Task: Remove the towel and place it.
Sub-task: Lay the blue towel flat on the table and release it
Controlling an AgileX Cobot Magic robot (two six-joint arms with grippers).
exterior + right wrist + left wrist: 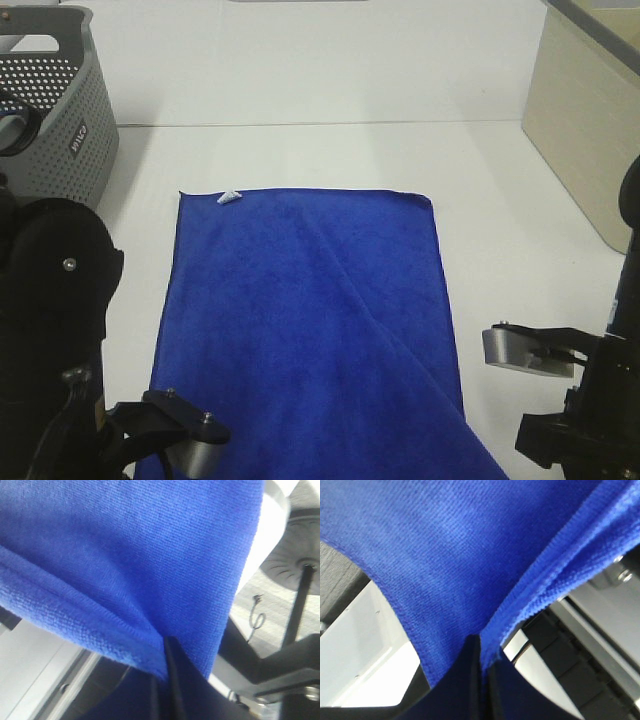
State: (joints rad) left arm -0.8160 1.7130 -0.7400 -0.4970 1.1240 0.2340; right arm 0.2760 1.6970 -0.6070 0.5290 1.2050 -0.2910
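The royal-blue towel (310,330) lies spread lengthwise on the white table, with a crease running diagonally toward its near right corner and a small white tag (229,197) at the far left corner. Its near edge runs out of the high view between my two arms. In the left wrist view my left gripper (481,650) is shut on a hemmed edge of the towel (460,545), which drapes away from the jaws. The right gripper (167,645) is likewise shut on a fold of the towel (125,540). Neither pair of fingertips shows in the high view.
A grey perforated basket (60,110) stands at the far left of the table. A beige box (590,120) stands along the far right side. My left arm (60,300) and right arm (590,390) fill the near corners.
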